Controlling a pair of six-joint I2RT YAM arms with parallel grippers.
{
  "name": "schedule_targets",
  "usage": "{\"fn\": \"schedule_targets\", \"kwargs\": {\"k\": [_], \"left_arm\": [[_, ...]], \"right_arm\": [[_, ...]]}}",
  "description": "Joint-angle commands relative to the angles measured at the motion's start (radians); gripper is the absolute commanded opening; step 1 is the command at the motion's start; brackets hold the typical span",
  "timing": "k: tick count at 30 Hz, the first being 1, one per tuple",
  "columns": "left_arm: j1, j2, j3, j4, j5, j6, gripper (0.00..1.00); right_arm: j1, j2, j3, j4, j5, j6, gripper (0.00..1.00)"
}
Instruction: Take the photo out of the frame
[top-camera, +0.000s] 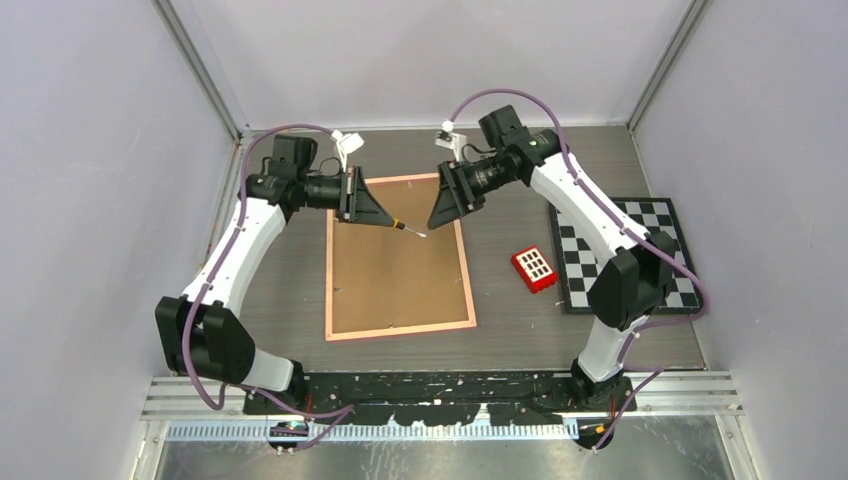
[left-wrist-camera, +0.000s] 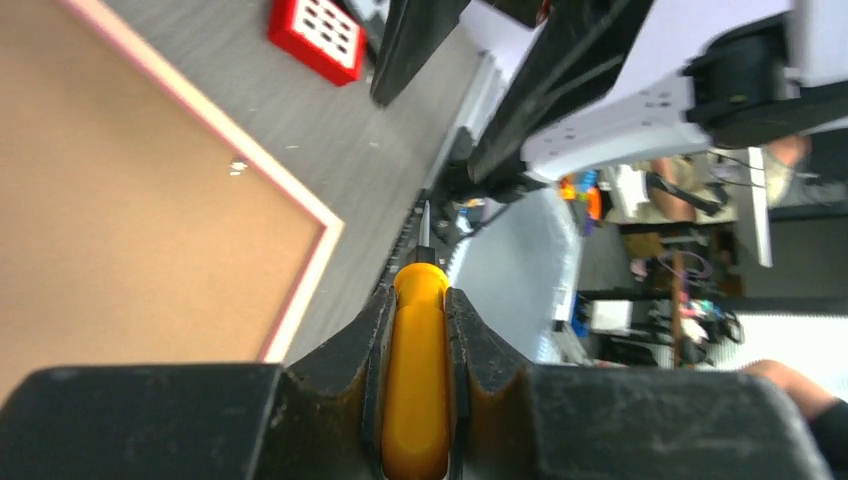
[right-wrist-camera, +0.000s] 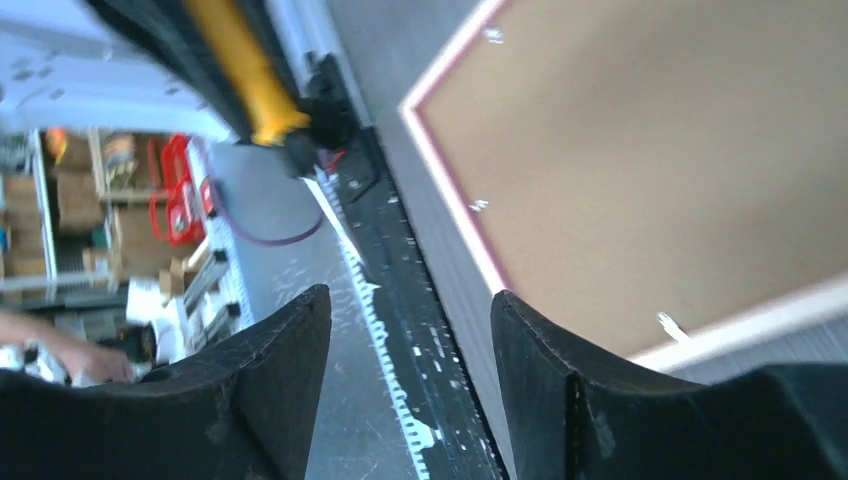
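Note:
The frame (top-camera: 398, 258) lies face down on the table, showing its brown fibreboard back and thin pink border; it also shows in the left wrist view (left-wrist-camera: 120, 190) and the right wrist view (right-wrist-camera: 650, 170). The photo is hidden. My left gripper (top-camera: 385, 218) is shut on a small screwdriver (left-wrist-camera: 418, 370) with a yellow handle, held level above the frame's top part, tip (top-camera: 420, 234) pointing right. My right gripper (top-camera: 440, 215) is open and empty, hovering above the frame's top right part, facing the screwdriver (right-wrist-camera: 245, 75). Small metal clips (right-wrist-camera: 478, 206) sit along the frame's edges.
A red block with a grid of dark holes (top-camera: 534, 267) lies right of the frame. A black-and-white checkerboard (top-camera: 625, 255) lies at the far right, partly under my right arm. Walls close in left, right and back.

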Motion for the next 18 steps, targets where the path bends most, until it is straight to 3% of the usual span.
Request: {"fn": "schedule_targets", "kwargs": {"k": [1, 10, 18], "left_arm": [[-0.012, 0.014, 0.002, -0.046, -0.188, 0.114, 0.0], [-0.031, 0.062, 0.03, -0.223, -0.631, 0.405, 0.0], [-0.031, 0.038, -0.013, -0.515, -0.772, 0.743, 0.0]], "right_arm": [[-0.088, -0.057, -0.107, 0.124, 0.189, 0.089, 0.65], [-0.139, -0.02, -0.26, 0.168, 0.517, 0.086, 0.68], [-0.099, 0.092, -0.287, 0.228, 0.636, 0.131, 0.7]]}}
